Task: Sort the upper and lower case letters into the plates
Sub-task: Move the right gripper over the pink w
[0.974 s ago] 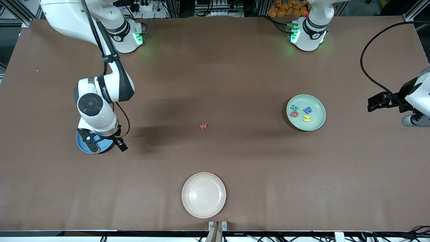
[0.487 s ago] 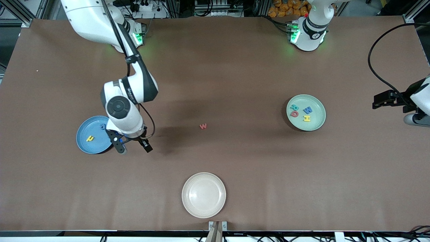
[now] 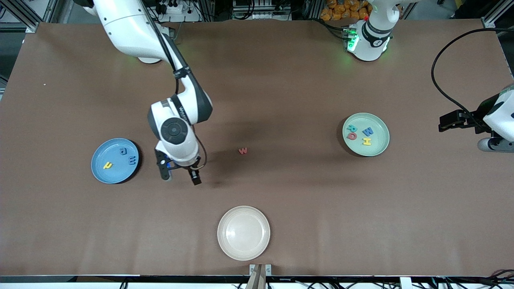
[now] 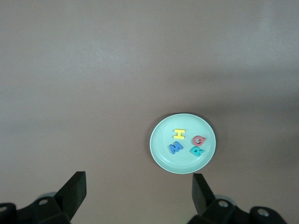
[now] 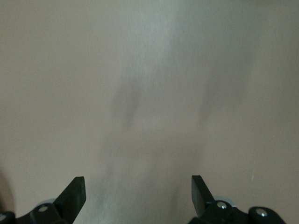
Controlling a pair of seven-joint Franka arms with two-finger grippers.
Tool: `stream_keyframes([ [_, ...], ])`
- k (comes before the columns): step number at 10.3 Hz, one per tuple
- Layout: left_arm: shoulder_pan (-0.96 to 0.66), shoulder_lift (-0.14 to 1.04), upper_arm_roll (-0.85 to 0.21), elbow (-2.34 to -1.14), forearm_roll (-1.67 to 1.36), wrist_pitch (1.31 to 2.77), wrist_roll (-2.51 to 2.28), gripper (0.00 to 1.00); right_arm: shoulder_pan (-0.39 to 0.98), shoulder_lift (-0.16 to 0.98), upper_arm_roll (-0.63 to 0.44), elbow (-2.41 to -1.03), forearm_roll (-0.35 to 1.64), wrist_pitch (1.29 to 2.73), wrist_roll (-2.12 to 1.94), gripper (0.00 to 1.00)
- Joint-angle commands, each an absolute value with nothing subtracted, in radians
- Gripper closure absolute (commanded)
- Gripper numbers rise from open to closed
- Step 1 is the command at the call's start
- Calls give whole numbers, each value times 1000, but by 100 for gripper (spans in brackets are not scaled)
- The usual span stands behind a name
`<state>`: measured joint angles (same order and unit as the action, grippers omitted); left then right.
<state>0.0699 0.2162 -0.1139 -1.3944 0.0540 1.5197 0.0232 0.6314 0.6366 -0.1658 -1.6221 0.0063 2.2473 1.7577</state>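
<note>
a red letter w is seen lying alone on the brown table, between the two plates. the sky blue plate, toward the right arm's end, is loaded with a yellow letter and two blue ones. the pale mint green plate, toward the left arm's end, is filled with r, q, m and h. a cream-white plate is set nearest the camera. the right gripper is held wide and empty over bare table beside the blue plate; the left gripper, waiting at the table's edge, is likewise spread wide, nothing held.
</note>
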Motion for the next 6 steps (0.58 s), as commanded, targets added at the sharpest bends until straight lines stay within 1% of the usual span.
stream_keyframes([
  [1,58,195,-97,-1402,25,1572,-26,0,637,690,-111,-1563,50,2293,1835,0],
  [2,55,195,-103,-1402,22,1610,-59,0,644,692,-85,-1571,93,2324,1838,0],
  [3,42,193,-104,-1399,21,1630,-87,0,676,702,-84,-1575,104,2330,1848,0],
  [6,45,173,-104,-1401,25,1632,-92,0,738,739,-84,-1577,104,2361,1942,0],
])
